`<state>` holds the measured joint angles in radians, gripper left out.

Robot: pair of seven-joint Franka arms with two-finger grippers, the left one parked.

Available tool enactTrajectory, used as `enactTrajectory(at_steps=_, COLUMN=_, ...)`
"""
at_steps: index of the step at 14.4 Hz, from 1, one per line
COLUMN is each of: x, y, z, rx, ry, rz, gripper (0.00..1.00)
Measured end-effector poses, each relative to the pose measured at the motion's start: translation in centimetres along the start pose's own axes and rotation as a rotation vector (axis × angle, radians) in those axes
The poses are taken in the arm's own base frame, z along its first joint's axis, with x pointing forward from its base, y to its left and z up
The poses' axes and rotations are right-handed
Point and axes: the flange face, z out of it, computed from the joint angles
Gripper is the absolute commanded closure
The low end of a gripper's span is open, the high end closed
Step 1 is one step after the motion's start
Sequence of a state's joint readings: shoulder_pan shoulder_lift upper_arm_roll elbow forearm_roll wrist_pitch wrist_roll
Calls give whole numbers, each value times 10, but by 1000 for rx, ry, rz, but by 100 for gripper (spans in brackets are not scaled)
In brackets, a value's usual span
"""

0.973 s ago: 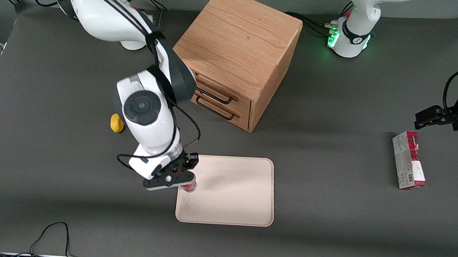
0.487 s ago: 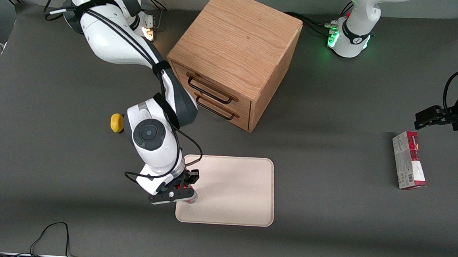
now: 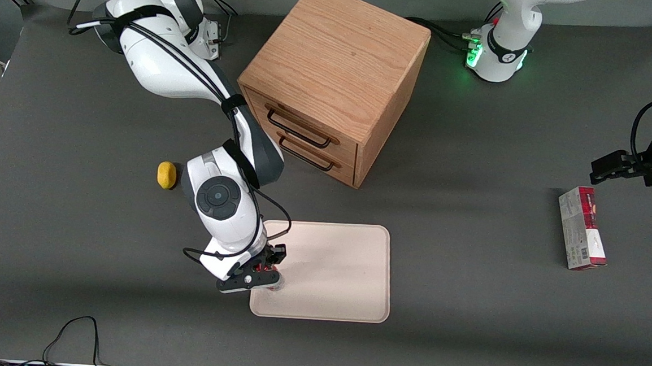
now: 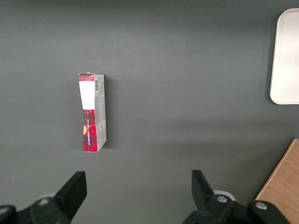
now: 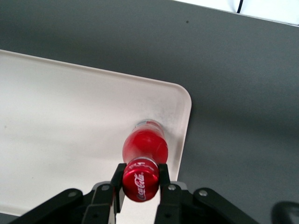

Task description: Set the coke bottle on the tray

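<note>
A dark grey bench (image 3: 465, 305) carries a wooden two-drawer cabinet (image 3: 332, 76) with dark handles. A black cable (image 3: 76, 332) loops at the edge nearest the front camera.

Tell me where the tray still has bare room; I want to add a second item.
The end effector holds the coke bottle upright at the tray's corner nearest the camera, toward the working arm. The rest of the tray, toward the drawer cabinet and carton, lies bare.

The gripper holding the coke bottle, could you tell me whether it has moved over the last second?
Yes. The gripper carried the coke bottle nearer the front camera along the tray edge.
</note>
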<state>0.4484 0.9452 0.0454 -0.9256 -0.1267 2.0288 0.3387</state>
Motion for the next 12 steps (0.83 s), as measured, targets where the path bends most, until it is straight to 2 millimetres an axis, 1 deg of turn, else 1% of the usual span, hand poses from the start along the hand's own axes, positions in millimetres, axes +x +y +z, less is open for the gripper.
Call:
enactTrajectory(at_steps=1, x=0, y=0, z=0, rx=0, ry=0, rz=0, gripper=0)
enactTrajectory(at_steps=6, x=-2, y=-2, z=2, rx=0, ry=-6, rz=0, gripper=0)
enactTrajectory(at_steps=8, x=-1, y=-4, z=-6, rx=1, ry=-3, rz=-1, gripper=0)
enactTrajectory(at_steps=9, x=-3, y=-4, z=-18, rx=-6, ry=-19, rz=-2, gripper=0)
enactTrajectory(at_steps=10, x=-5, y=-3, z=-36, rx=-17, ry=-47, rz=-1, gripper=0)
enactTrajectory(at_steps=11, x=-8, y=-1, z=-62, rx=-25, ry=-67, rz=0, gripper=0)
enactTrajectory(at_steps=12, x=-11, y=2, z=-94, rx=-32, ry=-81, rz=3, gripper=0)
